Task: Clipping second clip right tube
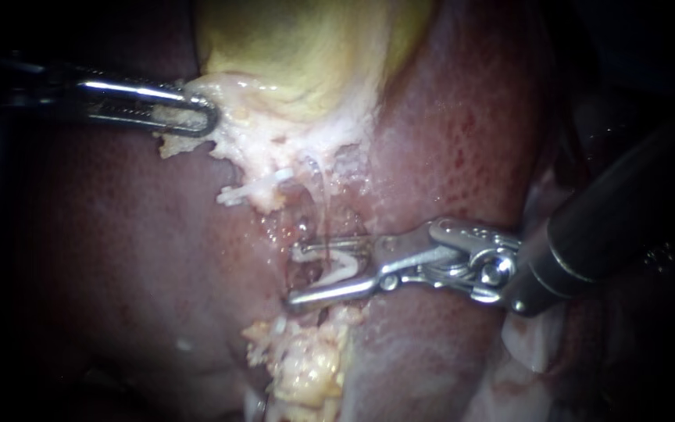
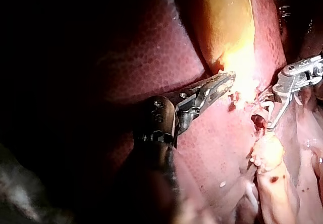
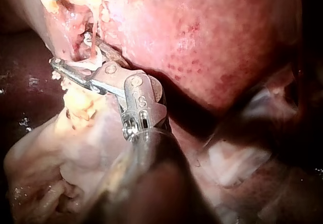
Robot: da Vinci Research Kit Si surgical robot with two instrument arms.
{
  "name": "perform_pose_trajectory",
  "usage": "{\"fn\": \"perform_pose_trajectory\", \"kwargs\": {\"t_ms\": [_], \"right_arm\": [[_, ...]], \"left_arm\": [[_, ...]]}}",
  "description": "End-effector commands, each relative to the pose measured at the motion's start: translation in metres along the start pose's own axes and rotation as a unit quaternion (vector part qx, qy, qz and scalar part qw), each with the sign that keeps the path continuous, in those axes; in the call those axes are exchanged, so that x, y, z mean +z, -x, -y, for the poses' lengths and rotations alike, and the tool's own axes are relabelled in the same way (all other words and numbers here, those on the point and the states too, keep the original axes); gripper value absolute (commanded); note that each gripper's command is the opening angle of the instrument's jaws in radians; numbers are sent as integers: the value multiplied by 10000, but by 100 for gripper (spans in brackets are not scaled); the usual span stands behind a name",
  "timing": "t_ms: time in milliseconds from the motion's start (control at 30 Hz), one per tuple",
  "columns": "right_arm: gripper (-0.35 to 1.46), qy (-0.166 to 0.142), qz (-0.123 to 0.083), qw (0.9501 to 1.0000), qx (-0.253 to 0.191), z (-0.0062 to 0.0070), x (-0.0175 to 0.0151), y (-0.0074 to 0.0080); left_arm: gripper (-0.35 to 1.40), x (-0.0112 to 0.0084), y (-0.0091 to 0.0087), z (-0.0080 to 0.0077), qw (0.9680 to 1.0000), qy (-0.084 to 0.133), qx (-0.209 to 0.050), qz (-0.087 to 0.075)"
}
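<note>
— Two instruments, endoscope first. The left one?
— Left instrument (image 1: 205, 117): jaws pressed together, pinching the pale fringe (image 1: 259, 148) under the yellow gallbladder (image 1: 306, 55). Liver (image 1: 119, 234) on either side.
— Right?
— Right instrument (image 1: 294, 275): jaws spread. A white clip (image 1: 341, 266) sits in the gap, long axis left-right, mouth toward the view's left, bend toward the pivot. Its upper leg lies along the upper jaw. Can't see the lower leg touching the lower jaw.
— Tube?
— The tube (image 1: 324, 207) runs up-down, square across the clip, entering its mouth. An upper clip (image 1: 255, 187) lies near, above and left of the jaws, tilted.
— Left wrist view?
— Own jaws closed on the fringe at the gallbladder's edge. Right instrument (image 2: 266, 114) is beyond them, spread, just beside a fatty lump (image 2: 267, 153).
— Right wrist view?
— Jaws parted ahead of the shaft. Clip (image 3: 93, 57) lies lengthwise between them, and the tube (image 3: 93, 22) comes down across it.
</note>
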Motion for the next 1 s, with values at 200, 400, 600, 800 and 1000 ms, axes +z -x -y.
{"fn": "perform_pose_trajectory", "kwargs": {"t_ms": [200, 400, 600, 800, 1000], "right_arm": [[50, -17, -26, 10000, 26, 3, 0, -1], [49, -94, -81, 9999, 76, 21, -1, -8], [49, -243, -162, 9995, 123, 45, -2, -25], [46, -329, -149, 9992, 147, 62, -5, -35], [41, -382, -121, 9991, 140, 64, -6, -35]], "left_arm": [[-35, 0, 0, 0, 10000, -5, -1, -1], [-35, 0, 0, 0, 10000, -5, 0, 0], [-35, 0, 0, 0, 10000, -4, 0, 0], [-35, 0, 0, 0, 10000, -4, 0, 0], [-35, 0, 0, 0, 10000, -4, 0, 0]]}}
